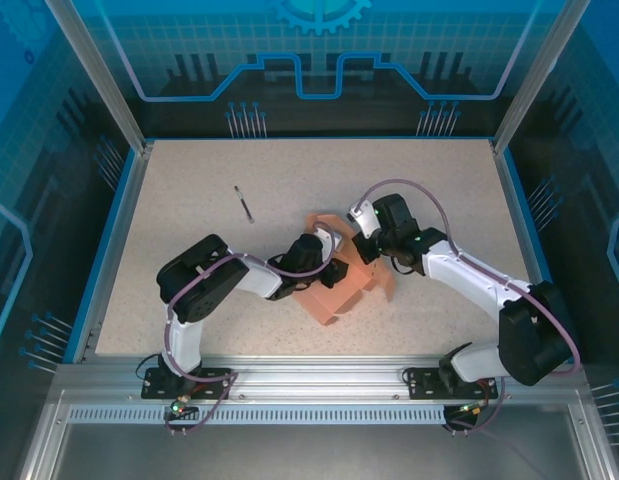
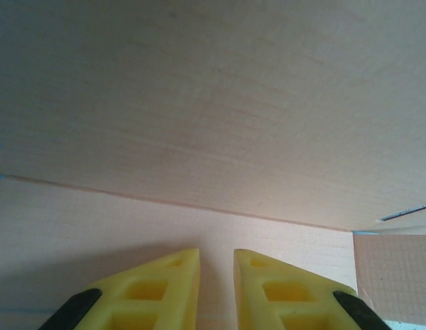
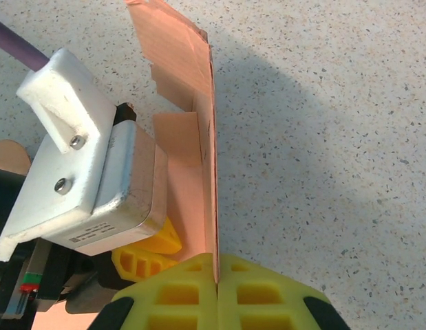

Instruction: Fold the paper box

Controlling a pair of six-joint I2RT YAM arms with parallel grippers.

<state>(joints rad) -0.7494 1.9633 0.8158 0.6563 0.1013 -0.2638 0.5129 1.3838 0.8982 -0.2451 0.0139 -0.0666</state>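
Speckled beige table (image 1: pixel 189 200) fills the floor of a blue-walled enclosure, with both arms reaching in from the near edge toward its middle. The left arm (image 1: pixel 204 275) bends in from the left and the right arm (image 1: pixel 479 280) curves in from the right, and they meet at the paper box (image 1: pixel 329 295). The box is salmon-orange cardboard, partly folded, lying just near of the table's centre with some flaps raised.

The right gripper (image 3: pixel 217 265) is clenched on the thin edge of one upright panel, which stands between its yellow fingers and rises away from them. The left gripper (image 2: pixel 216 254) sits close against the inside of the cardboard, beside that upright panel. Its yellow fingers (image 2: pixel 164 282) are parted by a narrow gap, with nothing between them and a crease line running across the sheet just beyond their tips.

A thin dark stick (image 1: pixel 244 204) lies well apart from the box, toward the far left.
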